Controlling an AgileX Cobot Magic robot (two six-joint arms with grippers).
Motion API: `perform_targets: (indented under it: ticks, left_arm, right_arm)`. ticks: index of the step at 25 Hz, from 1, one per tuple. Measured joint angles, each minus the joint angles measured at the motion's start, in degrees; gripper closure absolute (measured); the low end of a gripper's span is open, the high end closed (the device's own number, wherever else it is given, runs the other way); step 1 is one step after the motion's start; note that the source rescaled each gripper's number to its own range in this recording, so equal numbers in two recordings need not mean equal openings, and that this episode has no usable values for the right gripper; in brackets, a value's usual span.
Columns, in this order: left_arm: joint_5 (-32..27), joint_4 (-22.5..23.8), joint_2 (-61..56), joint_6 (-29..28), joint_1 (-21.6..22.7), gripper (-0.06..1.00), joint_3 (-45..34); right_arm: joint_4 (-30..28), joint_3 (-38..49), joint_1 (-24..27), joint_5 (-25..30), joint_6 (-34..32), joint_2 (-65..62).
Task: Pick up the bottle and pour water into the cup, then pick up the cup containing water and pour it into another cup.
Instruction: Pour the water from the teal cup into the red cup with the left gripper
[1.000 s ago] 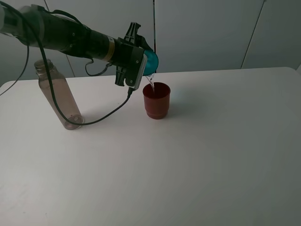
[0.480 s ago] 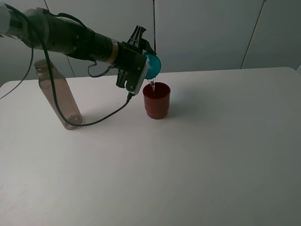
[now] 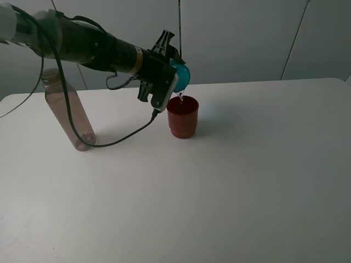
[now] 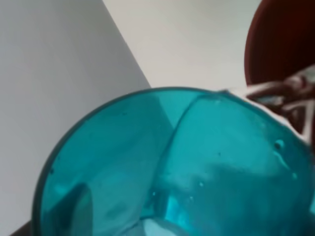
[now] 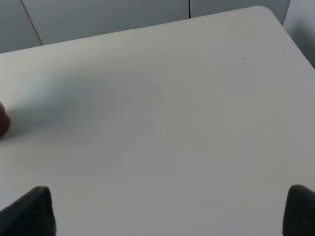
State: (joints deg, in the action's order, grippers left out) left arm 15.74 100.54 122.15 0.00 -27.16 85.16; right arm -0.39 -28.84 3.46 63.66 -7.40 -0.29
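A white table [image 3: 247, 181] fills most of the view. Pale grey wall panels [image 3: 241, 38] stand behind it.

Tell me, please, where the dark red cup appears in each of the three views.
Exterior high: the dark red cup stands upright near the centre, just under the tilted teal cup.
Left wrist: only part of its rim and wall shows, beyond the teal cup's lip.
Right wrist: just a red sliver, cut off at the picture's edge.
Shared landmark: the white table.
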Motion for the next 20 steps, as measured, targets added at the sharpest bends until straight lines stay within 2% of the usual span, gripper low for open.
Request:
perform_targets:
  ticks: [10,20]
  left_arm:
    - [-0.97,0.00,0.00,4.31,-1.60,0.80,0.00]
    - [-3.54,-0.12,0.00,6.12,-2.20,0.80,0.00]
  right_arm:
    - [0.00,0.00,0.00,0.00,0.00,0.00]
    - [0.00,0.00,0.00,0.00,0.00,0.00]
